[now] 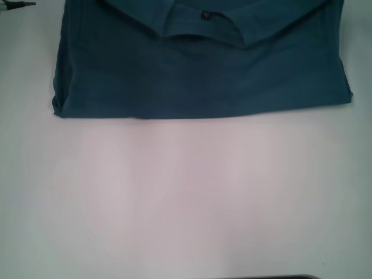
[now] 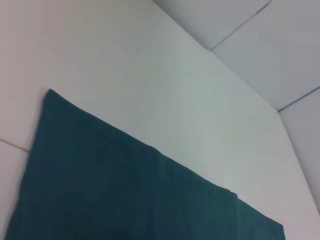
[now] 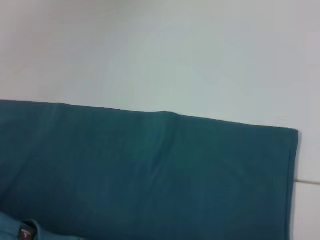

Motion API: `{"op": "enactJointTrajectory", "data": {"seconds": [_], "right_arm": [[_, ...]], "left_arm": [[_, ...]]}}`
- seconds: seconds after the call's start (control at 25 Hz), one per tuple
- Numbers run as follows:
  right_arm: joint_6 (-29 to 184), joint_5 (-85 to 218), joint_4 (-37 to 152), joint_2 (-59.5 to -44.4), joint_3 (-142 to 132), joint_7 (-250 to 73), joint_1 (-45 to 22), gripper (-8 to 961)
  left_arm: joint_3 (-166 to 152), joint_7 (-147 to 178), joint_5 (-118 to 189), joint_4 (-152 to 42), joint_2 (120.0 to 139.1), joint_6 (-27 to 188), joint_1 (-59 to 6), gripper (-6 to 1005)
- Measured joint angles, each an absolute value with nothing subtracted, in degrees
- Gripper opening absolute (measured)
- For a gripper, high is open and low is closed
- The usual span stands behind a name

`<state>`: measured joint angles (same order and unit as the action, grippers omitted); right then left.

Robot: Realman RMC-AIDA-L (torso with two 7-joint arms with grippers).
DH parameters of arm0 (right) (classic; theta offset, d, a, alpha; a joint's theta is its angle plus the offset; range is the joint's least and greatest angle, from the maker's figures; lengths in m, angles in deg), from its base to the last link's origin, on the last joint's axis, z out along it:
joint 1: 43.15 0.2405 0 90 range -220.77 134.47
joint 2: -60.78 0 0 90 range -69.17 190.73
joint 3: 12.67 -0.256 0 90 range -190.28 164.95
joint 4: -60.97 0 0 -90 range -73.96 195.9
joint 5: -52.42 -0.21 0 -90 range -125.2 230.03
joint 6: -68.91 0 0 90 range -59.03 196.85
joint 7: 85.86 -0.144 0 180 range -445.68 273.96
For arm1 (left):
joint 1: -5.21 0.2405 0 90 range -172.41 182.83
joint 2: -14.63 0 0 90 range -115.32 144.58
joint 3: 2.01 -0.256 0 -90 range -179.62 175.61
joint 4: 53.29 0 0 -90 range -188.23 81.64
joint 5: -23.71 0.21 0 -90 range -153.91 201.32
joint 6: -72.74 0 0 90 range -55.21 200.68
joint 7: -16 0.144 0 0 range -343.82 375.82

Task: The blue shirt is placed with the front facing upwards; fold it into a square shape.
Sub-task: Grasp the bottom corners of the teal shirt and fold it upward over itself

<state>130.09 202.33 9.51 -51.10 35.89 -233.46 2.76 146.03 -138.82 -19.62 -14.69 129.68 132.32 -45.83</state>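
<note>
The blue shirt [image 1: 197, 75] lies folded into a wide rectangle at the far side of the white table [image 1: 186, 197]. Its ribbed collar [image 1: 200, 32] and small dark neck label [image 1: 204, 15] face up near the far middle, and the near folded edge runs straight across. The left wrist view looks down on one corner of the shirt [image 2: 125, 190]. In the right wrist view the shirt [image 3: 150, 170] shows a long straight edge, with the neck label [image 3: 25, 233] at the picture's border. Neither gripper shows in any view.
A small dark pointed object [image 1: 16, 4] lies at the table's far left corner. Pale floor tiles [image 2: 270, 45] show beyond the table edge in the left wrist view. A thin dark strip [image 1: 273, 277] sits at the near edge.
</note>
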Motion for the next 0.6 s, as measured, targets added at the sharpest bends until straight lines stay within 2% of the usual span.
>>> {"op": "enactJointTrajectory", "data": {"seconds": [0.32, 0.6], "right_arm": [[127.27, 204.19, 13.04, -51.56, 38.87, -233.40, 3.84, 62], [125.83, 205.52, 14.16, -51.33, 39.09, -232.73, 4.01, 68]], "left_arm": [[142.01, -138.48, -19.62, -15.50, 130.37, 129.33, -46.13, 108], [141.76, -138.79, -19.61, -15.09, 131.09, 127.49, -45.17, 169]]}}
